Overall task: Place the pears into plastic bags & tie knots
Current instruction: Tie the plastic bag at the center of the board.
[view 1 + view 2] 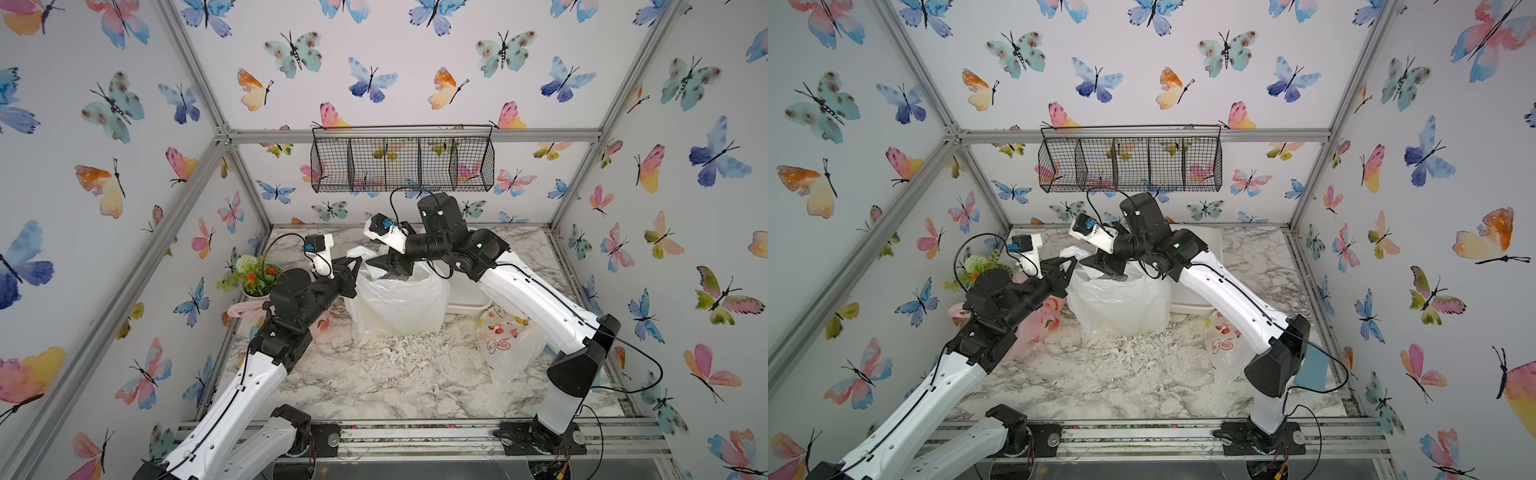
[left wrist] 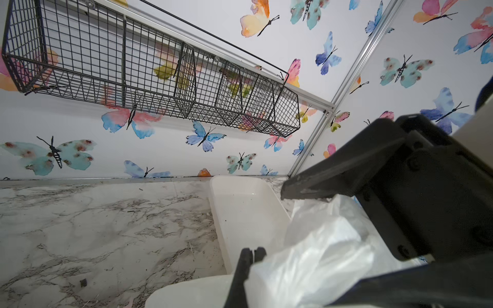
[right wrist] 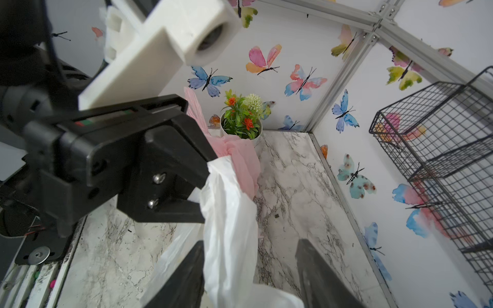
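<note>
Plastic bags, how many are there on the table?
3: a white bag in the middle, a pink bag partly hidden behind the left arm, a red-doodled bag beside the right arm. The arms may hide others.

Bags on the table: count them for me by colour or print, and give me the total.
white bag in the middle: 1
pink bag with red fruit prints: 1
white bag with red doodles: 1
Total: 3
</note>
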Tool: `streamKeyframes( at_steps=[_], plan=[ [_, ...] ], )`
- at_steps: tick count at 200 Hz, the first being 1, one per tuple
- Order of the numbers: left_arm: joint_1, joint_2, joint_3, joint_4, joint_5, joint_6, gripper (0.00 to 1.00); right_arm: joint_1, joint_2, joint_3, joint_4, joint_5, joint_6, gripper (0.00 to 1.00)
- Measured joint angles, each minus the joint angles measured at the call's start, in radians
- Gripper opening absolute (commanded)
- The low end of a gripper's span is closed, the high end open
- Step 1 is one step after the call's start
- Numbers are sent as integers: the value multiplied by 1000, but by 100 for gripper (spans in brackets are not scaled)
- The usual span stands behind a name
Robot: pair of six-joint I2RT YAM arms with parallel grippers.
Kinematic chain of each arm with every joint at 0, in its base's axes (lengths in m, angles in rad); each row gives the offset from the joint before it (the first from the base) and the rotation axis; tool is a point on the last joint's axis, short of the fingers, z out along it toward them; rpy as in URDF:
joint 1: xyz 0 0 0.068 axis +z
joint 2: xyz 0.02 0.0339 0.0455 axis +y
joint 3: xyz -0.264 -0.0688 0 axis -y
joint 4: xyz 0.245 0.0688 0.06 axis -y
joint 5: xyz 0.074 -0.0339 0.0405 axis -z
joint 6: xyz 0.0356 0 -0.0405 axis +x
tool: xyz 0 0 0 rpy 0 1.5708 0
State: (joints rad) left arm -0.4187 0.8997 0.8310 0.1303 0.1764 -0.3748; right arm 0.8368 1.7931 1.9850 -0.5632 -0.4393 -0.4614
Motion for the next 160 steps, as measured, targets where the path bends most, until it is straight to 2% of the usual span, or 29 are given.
streamKeyframes(
  at_steps=[31,46,64,85,111,139,160],
  plan=[
    [0,0,0,-1,6,13,1,-15,0,0,1,-4,7,22],
    [5,0,2,-8,18,31,10,-16,2,3,2,-3,6,14],
    [31,0,8,-31,76,61,28,-16,11,29,9,-2,11,3],
    [104,0,11,-59,203,100,47,-16,13,49,60,-4,15,3],
    [196,6,11,-77,372,135,61,-16,5,34,143,-42,16,2],
    [215,52,42,-64,491,162,78,-16,-2,3,209,-108,17,2],
    [215,92,89,-58,554,198,86,-16,-2,-4,242,-150,22,3]
  ],
)
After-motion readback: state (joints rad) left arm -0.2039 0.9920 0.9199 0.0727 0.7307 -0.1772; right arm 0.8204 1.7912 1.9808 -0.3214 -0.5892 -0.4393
